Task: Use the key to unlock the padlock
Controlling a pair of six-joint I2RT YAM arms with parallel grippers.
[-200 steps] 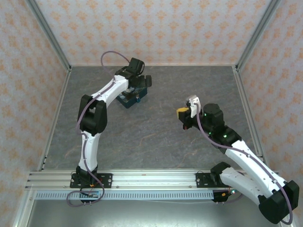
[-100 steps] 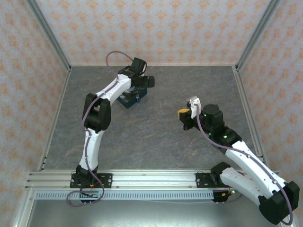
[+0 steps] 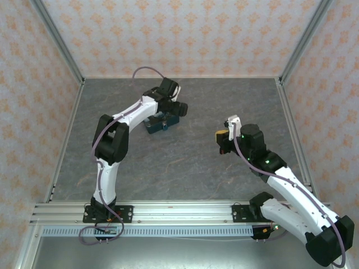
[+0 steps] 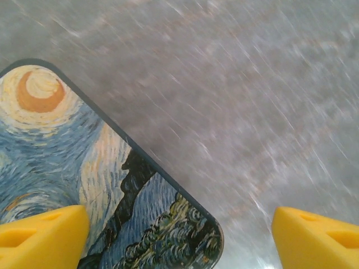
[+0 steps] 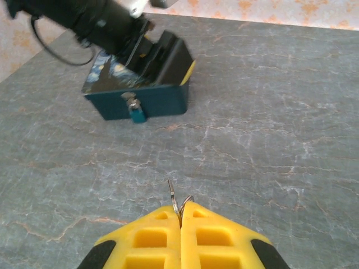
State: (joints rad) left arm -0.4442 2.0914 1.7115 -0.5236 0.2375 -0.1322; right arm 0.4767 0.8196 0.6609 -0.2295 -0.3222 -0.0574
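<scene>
The padlock (image 5: 136, 114) hangs from a hasp on the front wall of the starry-night box (image 5: 147, 102), its blue body pointing down toward the table (image 5: 269, 112). That wall faces the right claw (image 5: 180, 216), which is pressed together on the key (image 5: 174, 200), the blade sticking out forward past the fingertips. From that claw the padlock lies ahead and to the left, well apart. The left claw (image 4: 179, 238) is nearer, hovering spread over the box lid's corner, likely to steady the box. I judge the key must travel forward-left and line up with the lock's lower end.
</scene>
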